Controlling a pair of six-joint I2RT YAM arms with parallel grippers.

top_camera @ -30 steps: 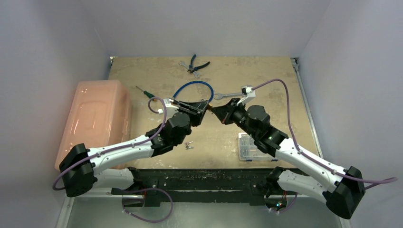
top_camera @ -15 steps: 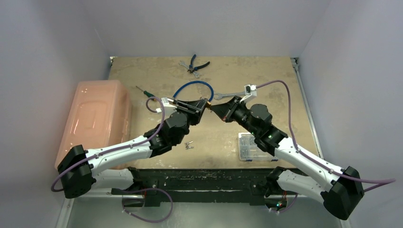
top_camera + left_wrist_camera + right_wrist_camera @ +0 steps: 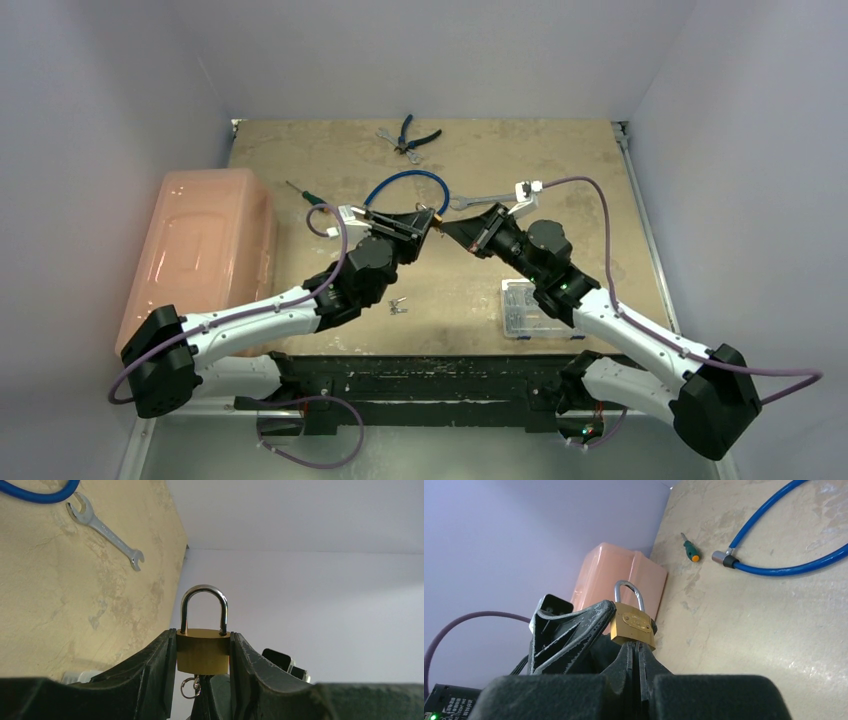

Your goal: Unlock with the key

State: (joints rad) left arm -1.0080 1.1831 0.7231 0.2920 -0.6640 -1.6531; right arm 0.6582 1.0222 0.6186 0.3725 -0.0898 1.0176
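- Key [image 3: 196,681] is largely hidden under the padlock [image 3: 202,655], apparently pinched by the right gripper [image 3: 638,649], whose fingers are pressed together.
- Left gripper [image 3: 202,635] is clamped on the padlock body, and the shackle is closed.
- Turning is judged the step in hand; a steady wrist roll is called for next.

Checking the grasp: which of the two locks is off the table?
The brass padlock, clamped in the left gripper; the blue cable lock lies on the table.
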